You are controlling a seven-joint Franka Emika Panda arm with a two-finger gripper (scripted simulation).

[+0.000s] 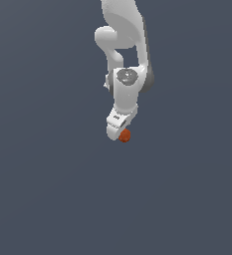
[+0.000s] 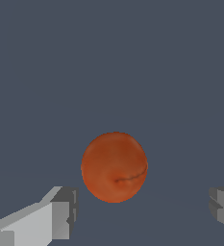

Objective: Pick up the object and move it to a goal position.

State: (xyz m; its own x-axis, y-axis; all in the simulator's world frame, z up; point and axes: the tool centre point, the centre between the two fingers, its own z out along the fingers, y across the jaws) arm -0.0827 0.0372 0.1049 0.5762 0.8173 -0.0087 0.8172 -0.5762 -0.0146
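The object (image 2: 114,166) is a small orange-red ball with a thin dark crease on its skin, resting on the flat grey floor. In the exterior view the object (image 1: 125,135) peeks out just below the white hand, mostly uncovered. My gripper (image 2: 142,211) is open: one finger (image 2: 60,214) stands to one side of the ball and the other fingertip (image 2: 222,206) far to the other side, neither touching it. The ball lies slightly beyond the line between the fingertips. In the exterior view my gripper (image 1: 118,132) hangs above and slightly left of the ball, its fingers hidden by the hand.
The white arm (image 1: 125,35) comes down from the top of the exterior view. A plain dark grey floor (image 1: 48,189) surrounds the ball on every side, with no other objects or goal marker showing.
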